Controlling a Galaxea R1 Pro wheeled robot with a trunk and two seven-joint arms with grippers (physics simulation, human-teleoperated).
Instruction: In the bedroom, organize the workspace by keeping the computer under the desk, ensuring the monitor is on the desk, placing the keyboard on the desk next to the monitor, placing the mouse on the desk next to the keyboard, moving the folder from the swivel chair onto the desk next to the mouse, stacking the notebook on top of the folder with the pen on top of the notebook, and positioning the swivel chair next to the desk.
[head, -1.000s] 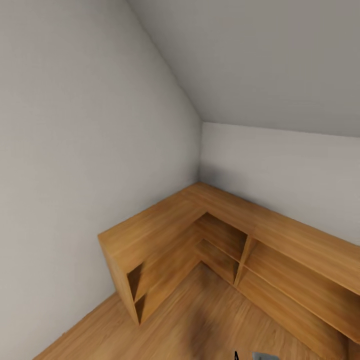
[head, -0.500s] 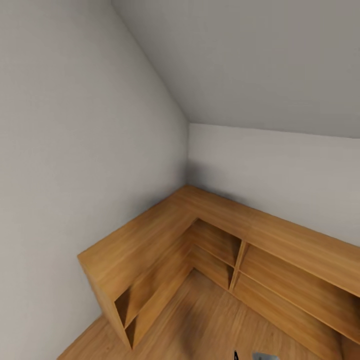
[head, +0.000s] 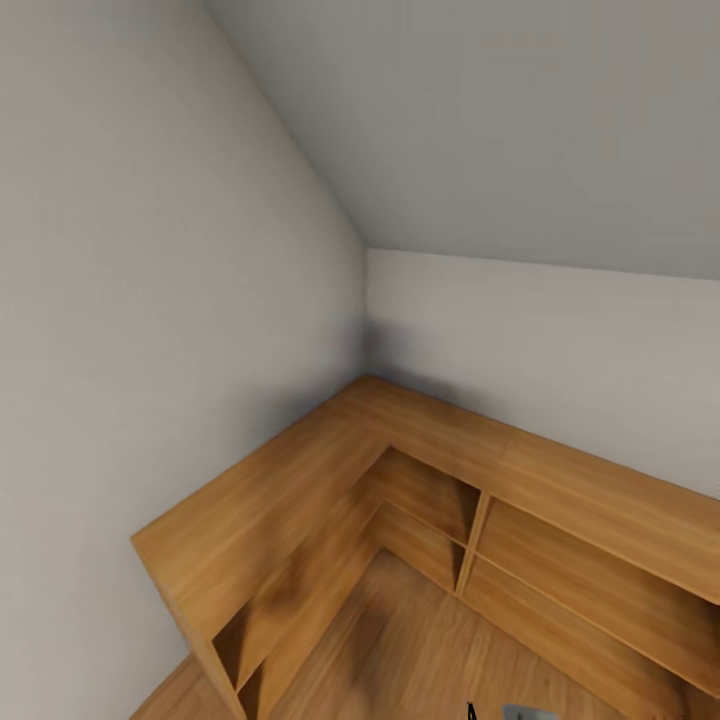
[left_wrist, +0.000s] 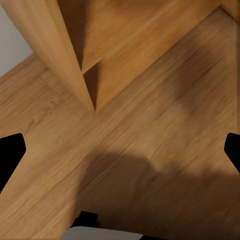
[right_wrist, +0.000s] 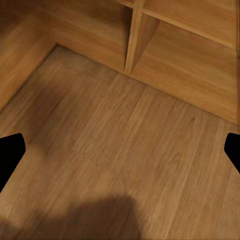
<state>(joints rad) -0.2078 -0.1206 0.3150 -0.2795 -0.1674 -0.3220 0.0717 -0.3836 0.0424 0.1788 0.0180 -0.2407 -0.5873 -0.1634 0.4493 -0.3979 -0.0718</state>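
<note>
The desk, computer, monitor, keyboard, mouse, folder, notebook, pen and swivel chair are all out of view. In the left wrist view my left gripper (left_wrist: 120, 152) is open, its black fingertips (left_wrist: 10, 155) far apart at the picture's edges, with bare wooden floor (left_wrist: 150, 125) between them. My right gripper (right_wrist: 120, 152) is open too and holds nothing, over floor (right_wrist: 125, 150) in front of a shelf unit (right_wrist: 190, 55).
A low light-wood L-shaped shelf unit (head: 300, 480) with open compartments fills the room's corner under a sloped ceiling. Its end panel (left_wrist: 55, 50) stands close to my left gripper. White walls (head: 150, 300) close off the left and the back. Wooden floor (head: 420, 650) lies before the shelves.
The whole head view has shifted: the shelf unit and wall corner now sit further left and lower in the picture, so the camera has moved. Nothing in the room itself has moved.
</note>
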